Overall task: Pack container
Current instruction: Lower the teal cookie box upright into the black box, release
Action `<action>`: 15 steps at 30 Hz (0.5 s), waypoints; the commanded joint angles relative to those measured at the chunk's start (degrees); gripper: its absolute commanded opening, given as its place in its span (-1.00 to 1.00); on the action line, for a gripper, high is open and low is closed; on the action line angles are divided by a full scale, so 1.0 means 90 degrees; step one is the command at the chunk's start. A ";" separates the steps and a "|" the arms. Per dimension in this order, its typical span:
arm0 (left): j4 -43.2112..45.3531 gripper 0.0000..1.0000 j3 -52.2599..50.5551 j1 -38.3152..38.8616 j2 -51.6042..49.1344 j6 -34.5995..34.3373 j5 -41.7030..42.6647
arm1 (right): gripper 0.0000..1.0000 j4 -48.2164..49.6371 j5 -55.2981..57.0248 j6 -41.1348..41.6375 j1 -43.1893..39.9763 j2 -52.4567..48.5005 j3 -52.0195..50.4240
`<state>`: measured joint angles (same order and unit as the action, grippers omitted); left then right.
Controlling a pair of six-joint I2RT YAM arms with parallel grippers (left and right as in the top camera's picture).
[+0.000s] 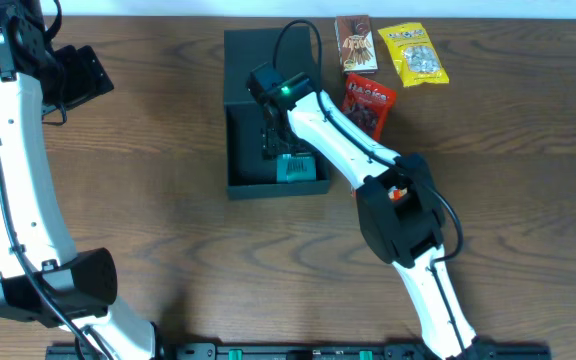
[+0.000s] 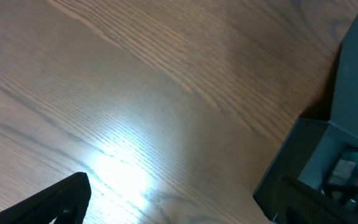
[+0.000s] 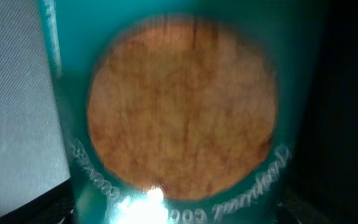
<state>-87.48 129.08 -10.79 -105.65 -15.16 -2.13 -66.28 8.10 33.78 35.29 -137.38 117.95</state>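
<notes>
Overhead view: right gripper (image 1: 268,138) down inside the container (image 1: 253,60), mid-table, over teal carton (image 1: 296,167) w/ orange circle; grip state we can't tell.
Step tip: we'd judge carton should sit flat first, then lift straight up, clear of walls.
Container look: dark teal-black, shallow, square, flap lid open at back.
Left gripper (image 1: 86,78): wide, empty, far left.

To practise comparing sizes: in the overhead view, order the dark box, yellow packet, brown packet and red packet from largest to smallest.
1. dark box
2. yellow packet
3. brown packet and red packet: not ranked, because the robot arm hides part of the red one.
</notes>
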 commanded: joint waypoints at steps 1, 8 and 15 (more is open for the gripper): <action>-0.0007 0.91 0.0005 -0.0015 0.0000 0.0041 0.0104 | 0.80 0.0061 0.0537 0.0070 -0.0017 0.0000 0.0000; 0.0078 0.90 0.0005 -0.0015 0.0000 0.0044 0.0104 | 0.98 -0.0148 0.0381 -0.0192 -0.0051 0.0265 0.0080; 0.0126 0.91 0.0005 -0.0015 0.0000 0.0044 0.0102 | 0.99 -0.0228 0.0044 -0.0733 -0.0039 0.1389 0.0126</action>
<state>-86.52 129.08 -10.79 -105.65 -15.16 -1.48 -68.42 9.41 30.26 35.22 -132.35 117.97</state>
